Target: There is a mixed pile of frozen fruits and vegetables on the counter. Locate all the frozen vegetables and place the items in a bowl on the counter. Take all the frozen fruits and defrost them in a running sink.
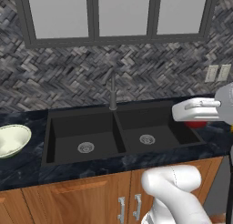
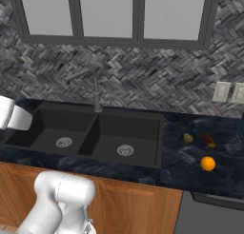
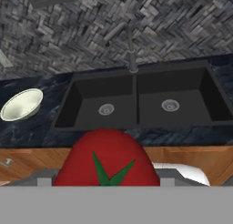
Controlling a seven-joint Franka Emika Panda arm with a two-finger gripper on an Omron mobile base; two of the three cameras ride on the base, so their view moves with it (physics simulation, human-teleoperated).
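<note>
bowl [image 1: 13, 140] left of sink [image 1: 120, 132]

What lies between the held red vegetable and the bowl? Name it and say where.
The sink does. In the hand view the red vegetable sits in the gripper, low and near; the bowl rests on the counter left of the sink. The left base view shows both basins and the faucet between them. Nothing else visible blocks the way.

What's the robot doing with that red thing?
The robot's claw is holding a small red tomato up in front of the black sink. The pale bowl sits on the counter left of the sink, with nothing seen inside it. An orange ball, an olive lump and a brown oblong piece lie on the counter on the other side.
</note>
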